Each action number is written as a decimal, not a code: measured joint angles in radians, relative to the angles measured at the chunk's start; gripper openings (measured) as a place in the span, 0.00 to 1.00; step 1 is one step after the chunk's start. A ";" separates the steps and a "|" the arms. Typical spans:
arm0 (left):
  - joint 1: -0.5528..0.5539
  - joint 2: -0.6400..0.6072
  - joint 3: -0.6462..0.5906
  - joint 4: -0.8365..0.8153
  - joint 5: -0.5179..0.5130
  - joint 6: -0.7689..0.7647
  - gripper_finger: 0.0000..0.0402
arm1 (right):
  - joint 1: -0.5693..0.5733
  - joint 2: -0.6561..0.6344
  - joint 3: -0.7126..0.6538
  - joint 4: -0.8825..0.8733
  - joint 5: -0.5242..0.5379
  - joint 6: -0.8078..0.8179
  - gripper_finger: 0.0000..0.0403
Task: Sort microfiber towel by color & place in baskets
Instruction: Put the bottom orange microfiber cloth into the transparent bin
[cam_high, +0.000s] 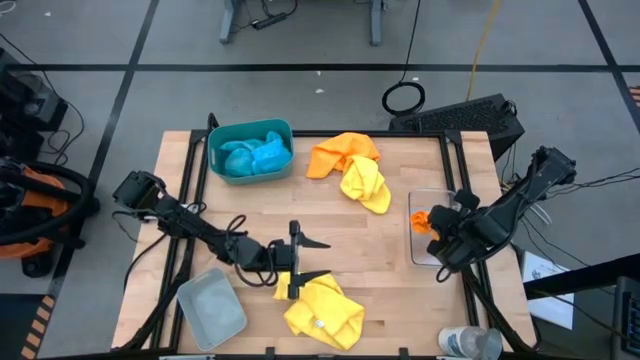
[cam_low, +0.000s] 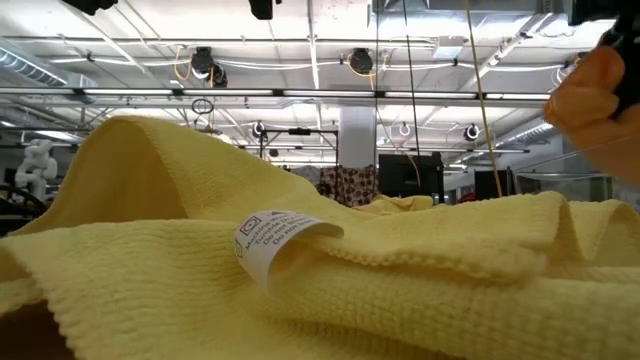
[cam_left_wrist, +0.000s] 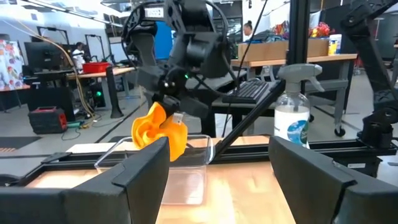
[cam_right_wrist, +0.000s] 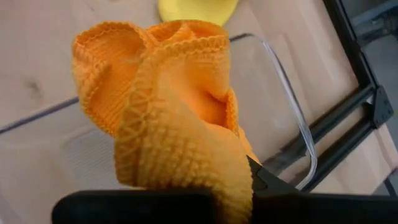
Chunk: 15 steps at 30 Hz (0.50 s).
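My right gripper (cam_high: 432, 222) is shut on an orange towel (cam_right_wrist: 174, 124) above the clear basket (cam_high: 440, 250) at the table's right side. My left gripper (cam_high: 300, 260) is open at the table's middle, just beyond a crumpled yellow towel (cam_high: 322, 310) lying near the near edge; it touches nothing. The teal basket (cam_high: 215, 150) at the far left holds two blue towels (cam_high: 255, 155). Another orange towel (cam_high: 343, 152) and a yellow towel (cam_high: 365, 185) lie together at the far middle. The grey basket (cam_high: 212, 308) sits near left. My right gripper pinches the orange towel between its two fingers at a thin part. The fingers come from above, slanting from the table's right. The towel (cam_left_wrist: 158, 130) hangs crumpled below the fingers over the clear basket (cam_left_wrist: 186, 168), its lower end near the rim.
A spray bottle (cam_high: 470, 343) stands at the near right corner. Black frame rails run along the table's left and right sides. Bare wood lies between the left gripper and the clear basket.
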 joint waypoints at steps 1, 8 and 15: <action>0.001 0.000 0.000 0.000 0.000 0.000 0.69 | 0.000 0.000 -0.012 0.000 0.001 0.010 0.02; 0.000 0.000 0.000 0.000 0.000 0.000 0.69 | 0.000 0.000 -0.104 0.048 -0.019 0.079 0.03; 0.000 0.000 0.000 -0.001 0.000 0.000 0.69 | -0.052 0.001 -0.218 0.204 -0.020 0.068 0.03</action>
